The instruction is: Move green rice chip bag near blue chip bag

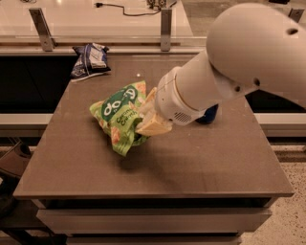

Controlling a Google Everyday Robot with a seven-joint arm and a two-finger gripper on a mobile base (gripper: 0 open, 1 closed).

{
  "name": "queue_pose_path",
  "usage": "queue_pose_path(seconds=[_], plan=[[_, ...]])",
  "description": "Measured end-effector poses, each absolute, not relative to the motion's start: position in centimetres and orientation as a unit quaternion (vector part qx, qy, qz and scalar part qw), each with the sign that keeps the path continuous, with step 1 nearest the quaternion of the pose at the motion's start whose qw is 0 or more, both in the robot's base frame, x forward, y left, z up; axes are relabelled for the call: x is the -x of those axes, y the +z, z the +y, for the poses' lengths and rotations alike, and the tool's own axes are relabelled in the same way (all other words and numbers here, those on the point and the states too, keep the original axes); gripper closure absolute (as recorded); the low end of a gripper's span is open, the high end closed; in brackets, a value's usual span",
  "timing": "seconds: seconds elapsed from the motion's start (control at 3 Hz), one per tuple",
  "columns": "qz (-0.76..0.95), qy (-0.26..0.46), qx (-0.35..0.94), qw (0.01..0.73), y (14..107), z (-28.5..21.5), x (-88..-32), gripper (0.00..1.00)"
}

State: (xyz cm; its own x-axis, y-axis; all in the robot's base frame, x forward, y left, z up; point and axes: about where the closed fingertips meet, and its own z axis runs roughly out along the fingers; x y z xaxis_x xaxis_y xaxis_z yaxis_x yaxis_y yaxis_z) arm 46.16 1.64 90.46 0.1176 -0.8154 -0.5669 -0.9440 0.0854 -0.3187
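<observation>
PLACE: you are looking at what seems an office or lab work area | EVIDENCE: plain brown table (201, 167); white counter (95, 21) at 12 o'clock with trailing cable (125, 10) and metal posts (41, 28); speckled floor (292, 221) at 4 o'clock | GRIPPER: gripper (142, 118) mid-table, pinching green rice chip bag (117, 115).

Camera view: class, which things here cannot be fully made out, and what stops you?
- green rice chip bag: right edge hidden by the pincer closed on it at mid-table.
- blue object: mostly behind the arm; kind unclear.
- blue chip bag, far left corner: label print too small to read.
- arm: cut off by the right edge.
</observation>
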Motion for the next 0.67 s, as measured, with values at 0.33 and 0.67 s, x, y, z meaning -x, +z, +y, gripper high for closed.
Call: queue_pose_path(seconds=[0.33,0.67], plan=[[0.635,0.082,0.680,0.356,92.8,1.0,-48.6,1.00],[0.636,0.062,0.665,0.386,94.9,-0.1,-51.6,1.00]])
